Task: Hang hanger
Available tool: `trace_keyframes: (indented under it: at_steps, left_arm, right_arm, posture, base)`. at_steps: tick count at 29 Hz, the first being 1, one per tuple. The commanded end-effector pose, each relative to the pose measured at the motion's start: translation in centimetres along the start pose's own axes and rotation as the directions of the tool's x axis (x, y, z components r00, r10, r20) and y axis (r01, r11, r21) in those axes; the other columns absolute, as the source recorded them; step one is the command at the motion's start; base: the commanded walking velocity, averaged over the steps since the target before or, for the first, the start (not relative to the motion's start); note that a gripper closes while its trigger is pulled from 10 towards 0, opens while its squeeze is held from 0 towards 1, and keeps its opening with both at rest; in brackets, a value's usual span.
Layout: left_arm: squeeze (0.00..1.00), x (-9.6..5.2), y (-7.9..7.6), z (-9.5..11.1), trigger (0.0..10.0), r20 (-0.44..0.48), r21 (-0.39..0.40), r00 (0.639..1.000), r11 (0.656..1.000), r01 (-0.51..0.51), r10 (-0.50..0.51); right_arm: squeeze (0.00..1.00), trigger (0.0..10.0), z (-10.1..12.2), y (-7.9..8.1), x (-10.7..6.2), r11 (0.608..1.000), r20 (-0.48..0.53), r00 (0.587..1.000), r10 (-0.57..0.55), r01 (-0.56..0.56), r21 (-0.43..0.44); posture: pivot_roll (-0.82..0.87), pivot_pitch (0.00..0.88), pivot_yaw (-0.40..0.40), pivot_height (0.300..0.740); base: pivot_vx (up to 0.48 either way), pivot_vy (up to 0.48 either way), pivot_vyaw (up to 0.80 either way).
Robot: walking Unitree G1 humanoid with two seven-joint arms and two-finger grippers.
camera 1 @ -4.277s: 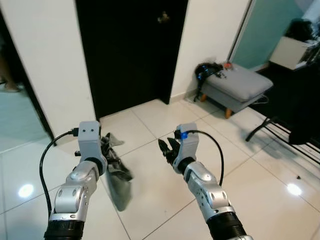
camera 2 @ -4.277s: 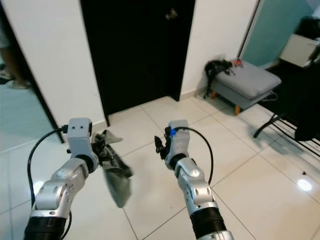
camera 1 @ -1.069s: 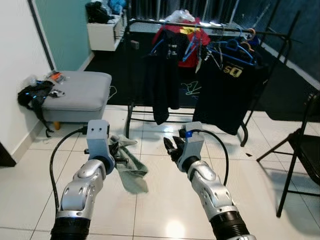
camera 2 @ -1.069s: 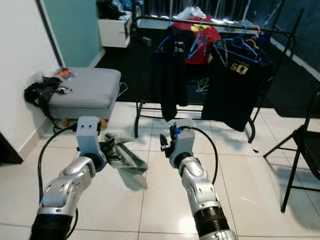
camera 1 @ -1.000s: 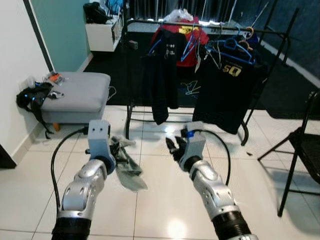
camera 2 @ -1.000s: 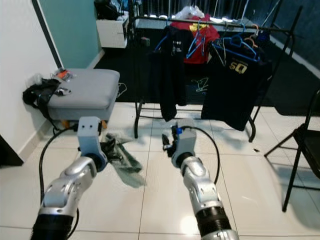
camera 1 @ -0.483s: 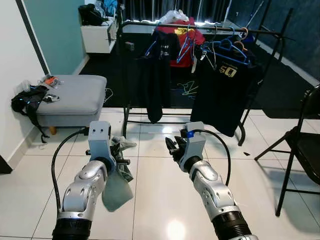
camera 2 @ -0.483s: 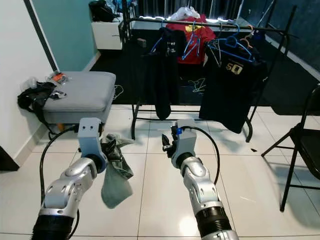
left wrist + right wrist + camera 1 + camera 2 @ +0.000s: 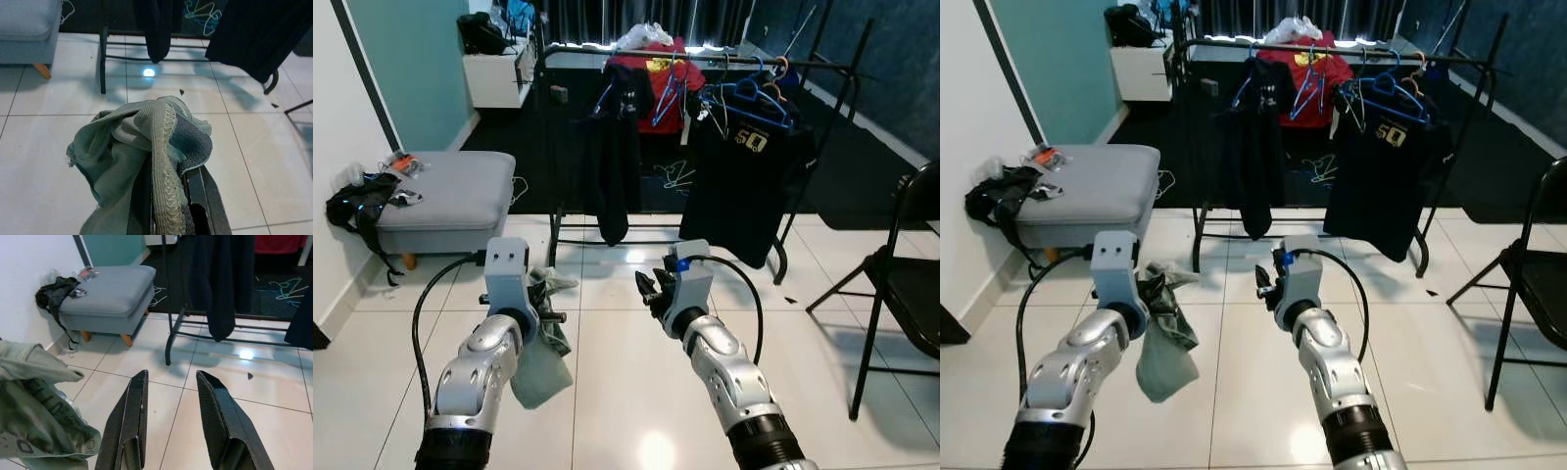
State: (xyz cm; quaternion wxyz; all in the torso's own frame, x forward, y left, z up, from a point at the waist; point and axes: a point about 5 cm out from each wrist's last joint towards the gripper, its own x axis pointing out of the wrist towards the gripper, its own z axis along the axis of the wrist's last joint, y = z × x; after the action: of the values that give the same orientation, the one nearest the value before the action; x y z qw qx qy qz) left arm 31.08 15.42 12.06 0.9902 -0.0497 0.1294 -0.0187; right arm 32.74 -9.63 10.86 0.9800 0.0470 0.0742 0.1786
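Left pincer (image 9: 1149, 294) grips a grey-green garment (image 9: 1164, 338); black clothes rack (image 9: 1332, 47) stands beyond on the tiled floor (image 9: 1430, 343)

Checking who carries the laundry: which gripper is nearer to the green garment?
Left. The left gripper is shut on the green garment, which hangs from it; the right gripper is open, apart beside it.

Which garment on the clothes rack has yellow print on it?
The black shirt at the robot's right end of the rack, under blue hangers; the red one behind has it too.

Ottoman (image 9: 445, 191) left of rack (image 9: 705, 59) (chair (image 9: 906, 284) right)
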Motion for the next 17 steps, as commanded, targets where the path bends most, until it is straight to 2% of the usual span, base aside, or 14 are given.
trace_keyframes:
  at_steps: [1, 6, 9, 17]
  left_arm:
    - [0.00, 0.2, -0.1, -0.4, 10.0, -0.013, 0.021, 1.000, 0.999, -0.024, 0.024]
    - [0.00, 0.2, -0.2, -0.2, 10.0, -0.003, 0.033, 1.000, 0.999, -0.026, 0.026]
    - [0.00, 0.1, 0.2, -0.2, 10.0, 0.000, 0.017, 1.000, 0.999, -0.030, 0.030]
    - [0.00, 0.1, -0.2, -0.4, 10.0, -0.006, 0.011, 1.000, 1.000, -0.024, 0.024]
  right_arm:
    - [0.00, 10.0, -0.7, -0.2, -0.1, 1.000, -0.041, 0.999, -0.001, 0.000, -0.020]
    - [0.00, 10.0, -1.1, -0.2, -0.2, 0.999, -0.056, 0.998, -0.005, 0.002, -0.043]
    - [0.00, 10.0, -1.4, 0.3, -0.1, 0.998, -0.071, 0.997, 0.011, -0.015, -0.061]
    - [0.00, 10.0, -1.7, 0.4, 0.0, 0.993, -0.102, 0.995, 0.018, -0.030, -0.116]
  posture:
    - [0.06, 0.000, -0.023, 0.740]
    - [0.07, 0.000, -0.030, 0.740]
    - [0.06, 0.000, -0.023, 0.740]
    - [0.06, 0.000, -0.030, 0.740]
  base:
    - [0.000, 0.000, 0.00]
    - [0.000, 0.000, 0.00]
    - [0.000, 0.000, 0.00]
    - [0.000, 0.000, 0.00]
